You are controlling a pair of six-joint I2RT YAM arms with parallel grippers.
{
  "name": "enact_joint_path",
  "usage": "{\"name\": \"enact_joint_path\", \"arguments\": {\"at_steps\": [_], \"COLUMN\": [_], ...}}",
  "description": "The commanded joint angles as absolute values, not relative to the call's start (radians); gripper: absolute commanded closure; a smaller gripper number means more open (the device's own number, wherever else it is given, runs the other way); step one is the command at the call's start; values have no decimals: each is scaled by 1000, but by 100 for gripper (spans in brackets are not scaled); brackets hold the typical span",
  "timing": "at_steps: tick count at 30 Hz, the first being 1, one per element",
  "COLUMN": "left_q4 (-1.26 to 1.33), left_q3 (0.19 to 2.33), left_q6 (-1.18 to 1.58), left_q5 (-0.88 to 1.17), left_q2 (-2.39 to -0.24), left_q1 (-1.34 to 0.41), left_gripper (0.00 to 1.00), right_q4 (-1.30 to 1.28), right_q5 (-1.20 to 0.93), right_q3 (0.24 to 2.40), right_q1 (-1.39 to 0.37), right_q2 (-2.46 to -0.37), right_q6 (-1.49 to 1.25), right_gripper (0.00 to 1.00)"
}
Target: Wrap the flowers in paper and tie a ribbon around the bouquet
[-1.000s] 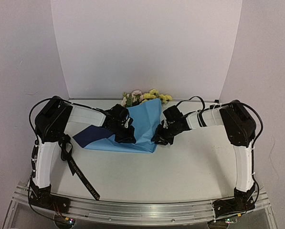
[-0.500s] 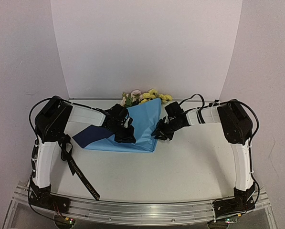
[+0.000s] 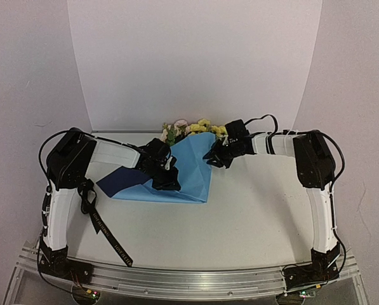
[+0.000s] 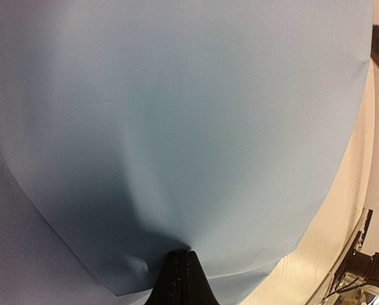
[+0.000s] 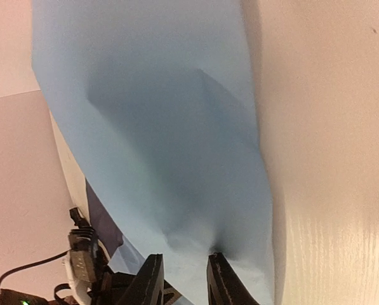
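Wrapping step: left tool [image 4: 183, 257] clenched on the paper [image 3: 190, 170] at bench [image 3: 259, 216] centre, flowers [image 3: 195, 128] at its 12 o'clock edge; right tool [image 5: 184, 264], released astride the 1 o'clock corner, should next pinch and fold toward 9 o'clock.

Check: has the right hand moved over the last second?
Yes. The right hand has moved farther from the camera, along the right edge of the paper, ending close to the flowers.
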State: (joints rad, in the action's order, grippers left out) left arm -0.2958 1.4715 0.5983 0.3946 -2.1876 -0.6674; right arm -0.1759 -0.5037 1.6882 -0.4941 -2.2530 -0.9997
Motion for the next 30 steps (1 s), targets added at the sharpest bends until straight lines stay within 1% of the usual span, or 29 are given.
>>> {"name": "enact_joint_path", "arguments": {"at_steps": [1, 9, 13, 19, 30], "left_q4": [-397, -397, -399, -403, -421], "left_q3": [1465, 1470, 1469, 1470, 1491], "left_q6": [575, 575, 574, 577, 579], "left_q5": [341, 347, 345, 347, 348], "left_q2": [-2249, -2256, -2257, -2263, -2281], "left_q1": [-656, -655, -655, -655, -653], "left_gripper": [100, 100, 100, 100, 100], "right_q4": [-164, -154, -149, -144, -19], "right_q5": [-547, -632, -654, -646, -679], "right_q3": [1782, 1887, 1907, 1918, 1805], "right_q1": [-502, -520, -548, -530, -426], "right_q2": [-2275, -2336, -2371, -2423, -2404], "right_q6": [-963, -973, -984, -1030, -1099], "right_gripper": [72, 68, 62, 62, 63]}}
